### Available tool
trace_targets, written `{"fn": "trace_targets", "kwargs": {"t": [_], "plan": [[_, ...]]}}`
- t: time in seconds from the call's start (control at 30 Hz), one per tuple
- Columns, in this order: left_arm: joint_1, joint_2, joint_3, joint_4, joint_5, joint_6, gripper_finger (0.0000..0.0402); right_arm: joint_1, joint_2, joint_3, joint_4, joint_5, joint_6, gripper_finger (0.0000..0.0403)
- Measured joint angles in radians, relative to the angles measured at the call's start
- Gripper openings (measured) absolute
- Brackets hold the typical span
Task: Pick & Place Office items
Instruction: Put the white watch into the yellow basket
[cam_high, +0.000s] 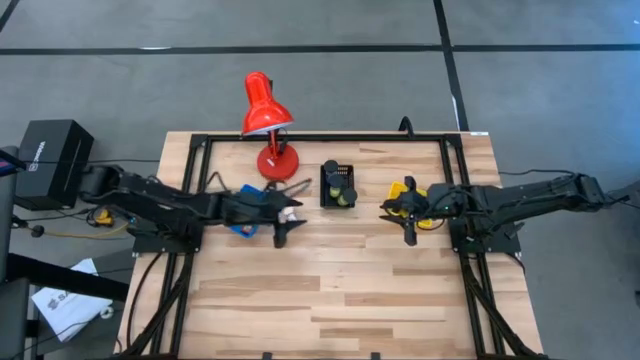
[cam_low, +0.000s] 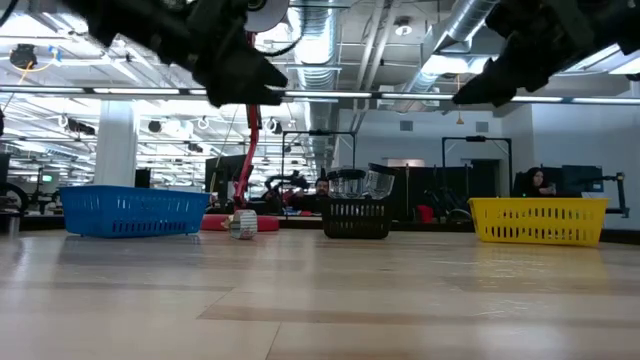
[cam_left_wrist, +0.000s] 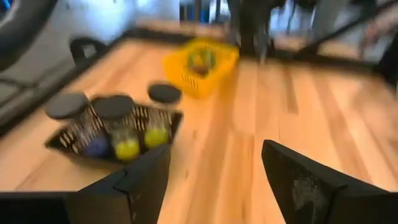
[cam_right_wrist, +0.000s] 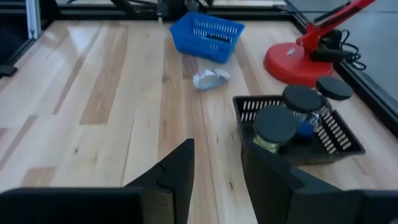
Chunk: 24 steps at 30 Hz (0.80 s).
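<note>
Both arms raised off the table, left gripper (cam_high: 281, 237) and right gripper (cam_high: 409, 236) fingers apart, empty; black-lidded jars (cam_right_wrist: 275, 126) in black basket (cam_high: 337, 200), white tube (cam_right_wrist: 210, 79) beside blue basket (cam_right_wrist: 208, 36)

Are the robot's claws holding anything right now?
No. The left gripper is open with only bare table between its fingers, up near the blue bin. The right gripper is open and empty too, by the yellow bin.

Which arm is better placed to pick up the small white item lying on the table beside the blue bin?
The left. Its open gripper hangs almost over the white item by the blue bin; the right gripper is beyond the black bin.
</note>
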Motion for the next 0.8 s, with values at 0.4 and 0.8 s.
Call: {"fn": "trace_targets", "kwargs": {"t": [0.4, 0.8], "plan": [[0.002, 0.311, 0.444, -0.871, 0.018, 0.099, 0.0177, 0.002, 0.085, -0.001, -0.026, 0.0, -0.047, 0.0123], [0.015, 0.413, 0.438, -0.869, 0.006, 0.591, 0.0193, 0.002, 0.147, 0.0, -0.003, 0.0, -0.048, 0.0123]]}}
